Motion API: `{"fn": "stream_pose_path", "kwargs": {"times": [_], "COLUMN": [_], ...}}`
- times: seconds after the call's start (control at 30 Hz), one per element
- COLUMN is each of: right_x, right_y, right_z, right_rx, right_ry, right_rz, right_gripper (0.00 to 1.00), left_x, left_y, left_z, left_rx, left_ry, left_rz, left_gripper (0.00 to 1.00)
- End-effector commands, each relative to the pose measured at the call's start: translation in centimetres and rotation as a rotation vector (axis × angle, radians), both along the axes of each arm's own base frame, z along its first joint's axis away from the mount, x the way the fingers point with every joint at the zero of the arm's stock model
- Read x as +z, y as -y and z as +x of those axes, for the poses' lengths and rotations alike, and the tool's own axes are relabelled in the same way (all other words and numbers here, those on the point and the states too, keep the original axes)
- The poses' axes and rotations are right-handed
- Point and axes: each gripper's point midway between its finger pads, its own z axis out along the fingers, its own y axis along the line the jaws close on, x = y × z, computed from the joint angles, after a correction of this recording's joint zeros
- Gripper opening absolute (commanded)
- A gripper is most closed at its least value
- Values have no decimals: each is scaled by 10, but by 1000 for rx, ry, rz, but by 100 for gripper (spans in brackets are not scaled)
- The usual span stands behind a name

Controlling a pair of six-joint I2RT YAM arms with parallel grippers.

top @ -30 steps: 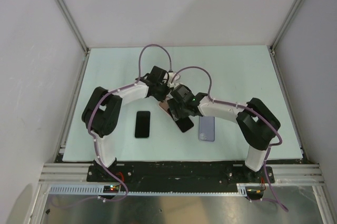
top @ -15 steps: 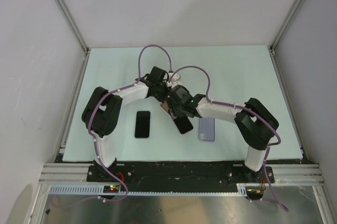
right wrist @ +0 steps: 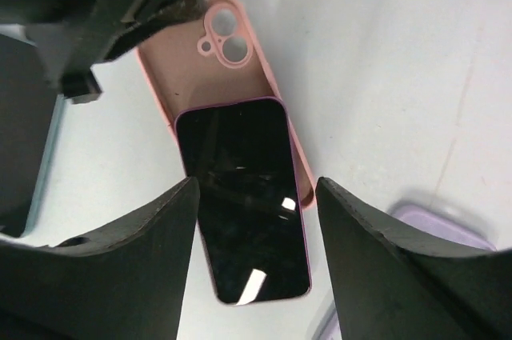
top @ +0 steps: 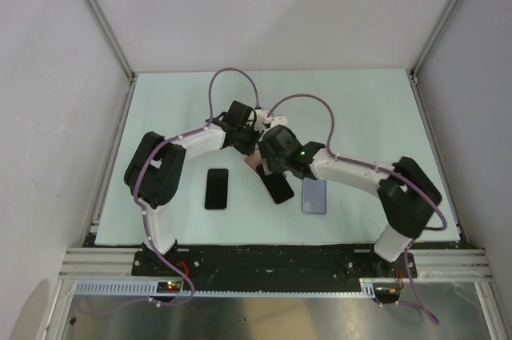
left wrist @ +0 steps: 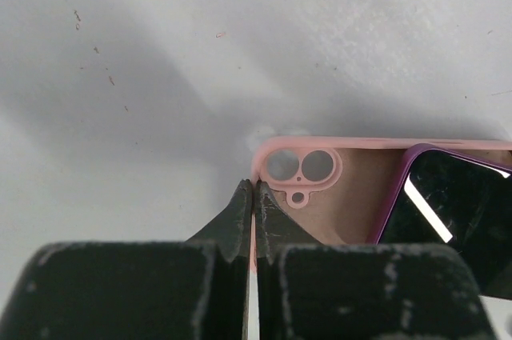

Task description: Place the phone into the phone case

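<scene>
A pink phone case [left wrist: 344, 196] lies open side up at the table's middle, its camera cut-out [right wrist: 224, 40] toward the far end. My left gripper [left wrist: 253, 188] is shut on the case's side wall beside that cut-out. The phone [right wrist: 248, 212], black screen up with a purple rim, lies with its far end inside the case and its near end sticking out onto the table. From above, the phone [top: 279, 189] pokes out below the case [top: 251, 166]. My right gripper [right wrist: 256, 184] hangs open over the phone, one finger on each side, touching nothing.
A second black phone [top: 216, 188] lies left of the case. A lavender case [top: 314, 195] lies to the right, its corner [right wrist: 448, 224] showing beside my right finger. Both arms meet closely over the case.
My right arm's elbow has swung out to the right and its wrist has shifted slightly toward the far side. The left gripper still pinches the case wall.
</scene>
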Motion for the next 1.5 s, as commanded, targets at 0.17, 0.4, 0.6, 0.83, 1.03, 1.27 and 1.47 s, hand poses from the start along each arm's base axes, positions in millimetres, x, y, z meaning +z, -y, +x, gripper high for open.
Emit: {"fn": "stream_pose_path", "kwargs": {"times": [0.17, 0.4, 0.6, 0.83, 1.03, 1.27, 1.47], "right_x": [40, 21, 12, 0, -10, -18, -23], "right_y": [23, 33, 34, 31, 27, 31, 33], "right_z": [-45, -83, -100, -116, -119, -113, -110], "right_rx": [-225, -295, -315, -335, -349, -384, -400], "right_ry": [-104, -194, -240, -291, -317, -318, -323], "right_rz": [323, 440, 491, 541, 569, 588, 609], "right_gripper": [68, 71, 70, 68, 67, 64, 63], "left_x": [11, 18, 40, 84, 91, 49, 37], "left_y": [9, 16, 11, 8, 26, 38, 38], "left_z": [0, -2, 8, 14, -8, -38, -46], "left_rx": [65, 91, 171, 247, 205, 188, 197], "left_ry": [-26, -82, -53, 3, -74, -223, -266], "left_rz": [-69, -149, -185, -262, -340, -319, -309], "left_gripper": [2, 24, 45, 43, 38, 33, 30]}}
